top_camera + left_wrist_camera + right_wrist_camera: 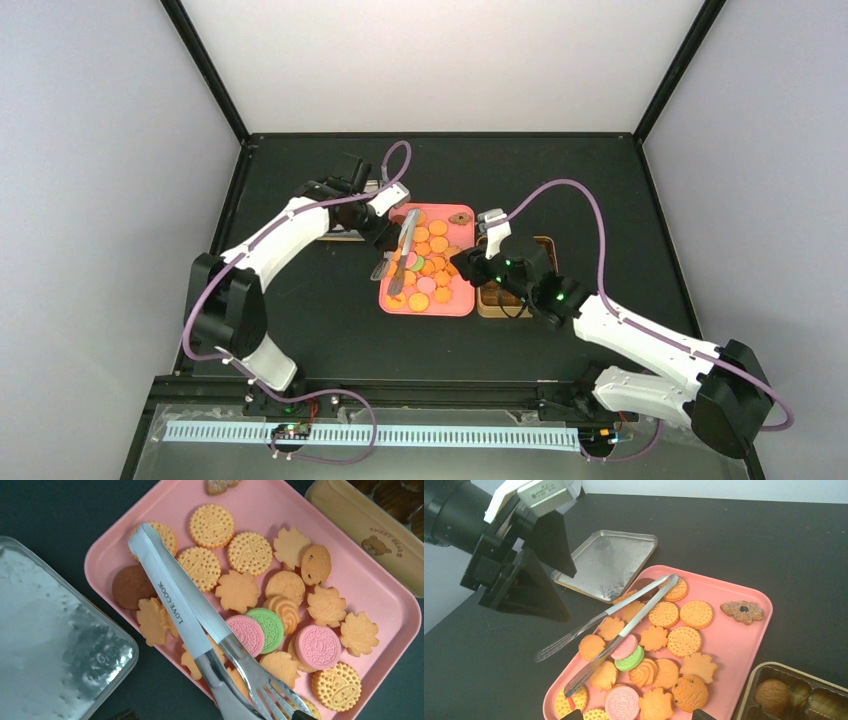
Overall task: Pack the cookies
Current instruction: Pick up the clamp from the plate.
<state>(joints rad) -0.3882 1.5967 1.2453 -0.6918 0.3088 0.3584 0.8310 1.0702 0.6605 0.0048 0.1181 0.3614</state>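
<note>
This is a robotics lab test cell rather than a kitchen. A matte black table is boxed in by plain pale panels set in black frame struts. Two white robot arms, the left arm and the right arm, are bolted at its near edge. Purple cables loop off their wrists, and green indicator lights glow on the right one. A white slotted strip runs along the front rail beside a small wired board. The only household things are a pink tray of cookies, metal tongs, a silver metal tray and a gold tin, laid out like test props.
</note>
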